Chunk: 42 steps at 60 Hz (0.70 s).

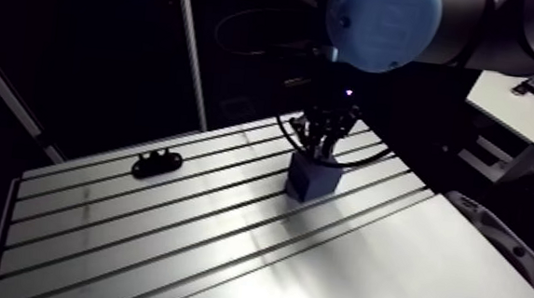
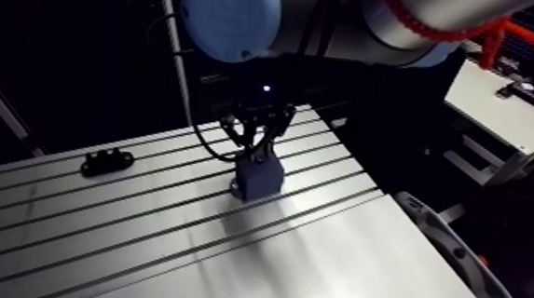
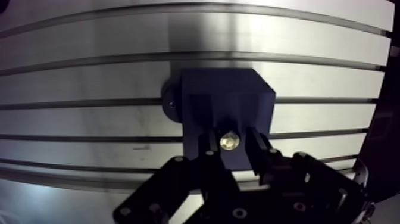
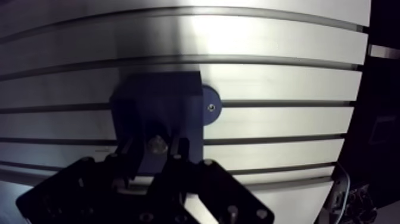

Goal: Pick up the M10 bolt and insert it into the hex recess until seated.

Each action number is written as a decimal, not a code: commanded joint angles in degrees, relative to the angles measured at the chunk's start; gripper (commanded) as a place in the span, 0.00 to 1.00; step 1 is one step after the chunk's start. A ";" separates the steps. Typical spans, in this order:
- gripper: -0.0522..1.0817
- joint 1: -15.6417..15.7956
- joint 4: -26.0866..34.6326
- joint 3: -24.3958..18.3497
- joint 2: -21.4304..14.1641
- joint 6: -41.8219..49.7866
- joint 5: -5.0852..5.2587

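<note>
A dark blue block stands on the slotted table, with a round foot screwed down at its side. My gripper is right over the block, and its two fingers are open on either side of the shiny end of the M10 bolt, which points down at the block's top. I cannot see the hex recess under the bolt and fingers. In the arm view the gripper reaches down onto the block near the table's far side.
A small black part lies on the table towards the far left. The table's right edge drops off beside a grey curved rail.
</note>
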 commanded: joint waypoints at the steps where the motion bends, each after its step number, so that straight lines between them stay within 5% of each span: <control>1: 0.59 0.00 0.00 0.06 0.00 0.08 0.03; 42: 0.61 0.00 0.00 0.32 0.00 0.09 0.03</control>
